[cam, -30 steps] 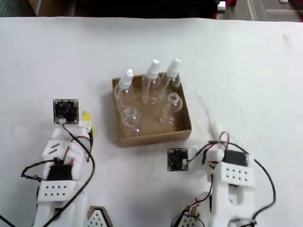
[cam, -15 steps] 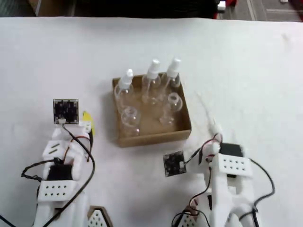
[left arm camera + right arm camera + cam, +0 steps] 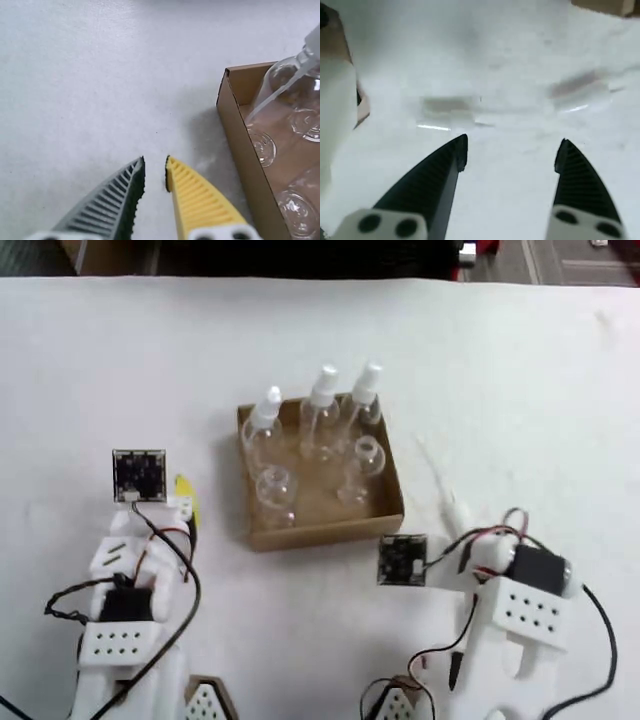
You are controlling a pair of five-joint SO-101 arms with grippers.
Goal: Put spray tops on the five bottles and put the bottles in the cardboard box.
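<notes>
The cardboard box (image 3: 325, 530) in the middle of the table holds five clear bottles. Three at its back wear white spray tops (image 3: 324, 385); two front bottles (image 3: 272, 485) stand with bare necks. A loose spray top (image 3: 447, 502) with its thin tube lies on the table just right of the box, touching the front of my right arm (image 3: 510, 590). My right gripper (image 3: 512, 145) is wide open above bare table with nothing in it. Left of the box, my left gripper (image 3: 155, 167) rests low, its fingers almost together and holding nothing. The box's left wall is beside it.
White table (image 3: 520, 380) all around, with free room behind and to both sides of the box. Loose cables hang from both arms (image 3: 120, 590). Beyond the table's far edge is dark floor.
My right arm has swung to the right and its wrist camera has shifted toward the box's front right corner. The left arm, box and bottles have stayed still.
</notes>
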